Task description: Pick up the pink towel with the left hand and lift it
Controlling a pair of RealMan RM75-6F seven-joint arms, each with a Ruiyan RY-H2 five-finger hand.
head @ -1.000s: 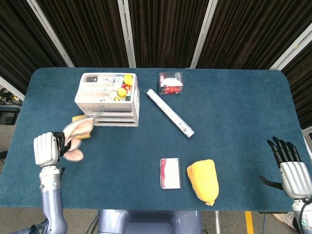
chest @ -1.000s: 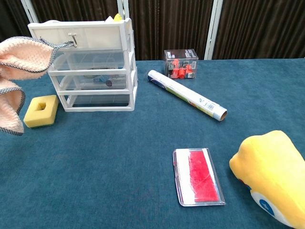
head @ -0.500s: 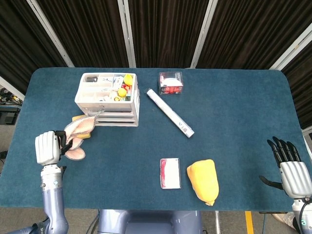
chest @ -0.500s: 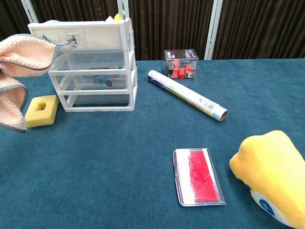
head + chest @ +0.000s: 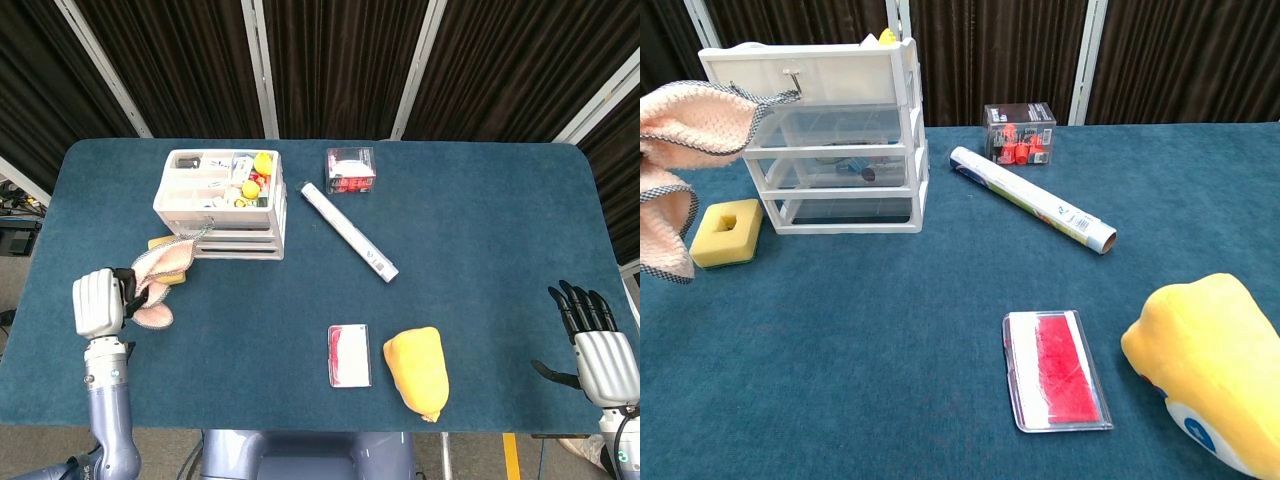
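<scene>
Pink towel [image 5: 685,150] with grey-checked edging hangs bunched in our gripping left hand [image 5: 98,303]; its trailing corner near the white plastic drawer unit [image 5: 835,140] could, we judge, snag there.

Pink towel [image 5: 690,125] (grey-checked edging), yellow sponge [image 5: 726,232], white drawers [image 5: 835,140], teal table [image 5: 480,230]

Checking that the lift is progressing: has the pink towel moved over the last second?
Barely. The pink towel hangs from the left robot hand, its lower edge staying near the yellow sponge, only swaying slightly.

Left hand [image 5: 98,302] raised, fingers closed in grip; right hand [image 5: 600,352] raised, fingers spread.
</scene>
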